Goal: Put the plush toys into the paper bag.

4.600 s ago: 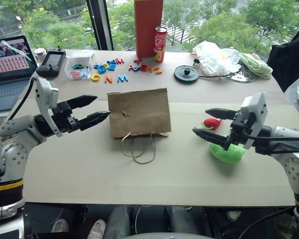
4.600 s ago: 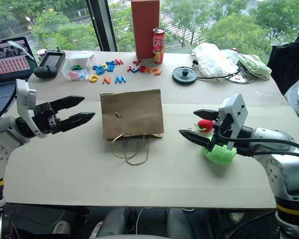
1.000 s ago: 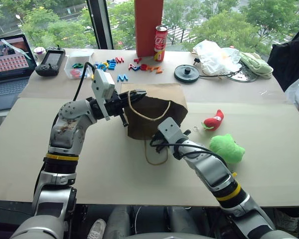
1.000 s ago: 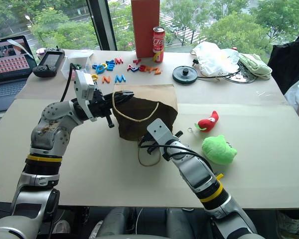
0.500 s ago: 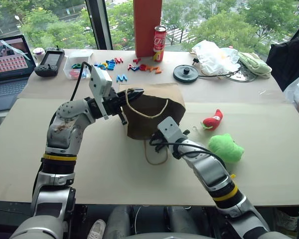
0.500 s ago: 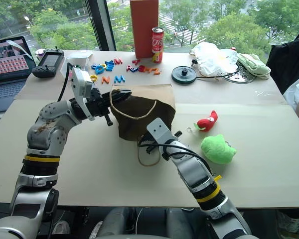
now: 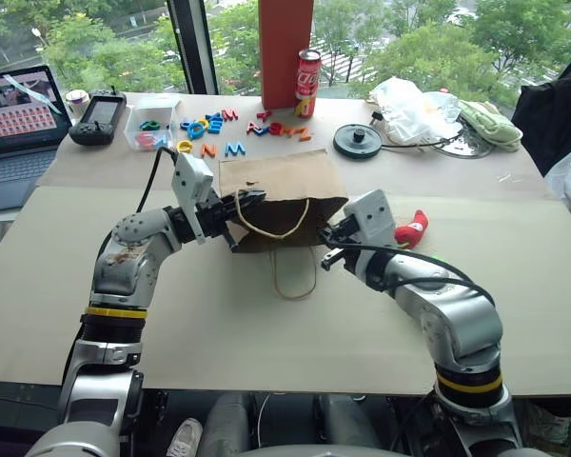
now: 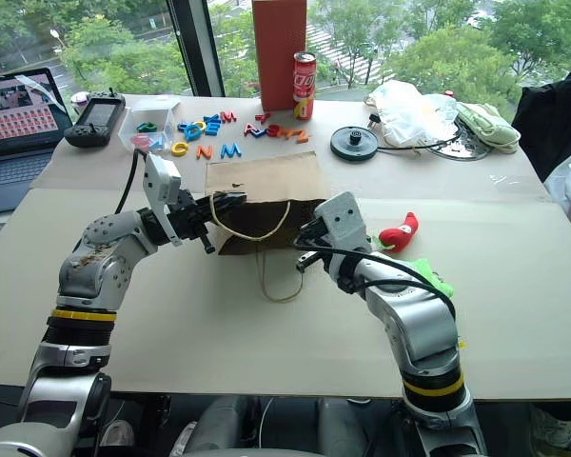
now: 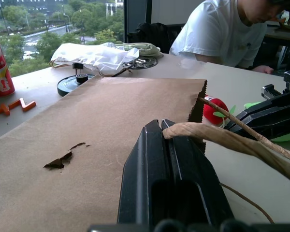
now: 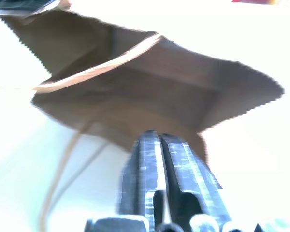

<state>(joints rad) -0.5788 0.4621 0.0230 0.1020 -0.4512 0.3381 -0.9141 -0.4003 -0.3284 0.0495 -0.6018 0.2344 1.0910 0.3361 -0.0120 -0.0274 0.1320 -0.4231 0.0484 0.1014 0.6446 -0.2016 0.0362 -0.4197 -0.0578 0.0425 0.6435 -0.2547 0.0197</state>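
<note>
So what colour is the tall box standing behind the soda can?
Red-orange; the tall box shows best in the left eye view, beside the soda can.

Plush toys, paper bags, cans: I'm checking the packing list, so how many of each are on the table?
Plush toys: 2 (red chili, green one)
Paper bag: 1
Can: 1
Total: 4
</note>
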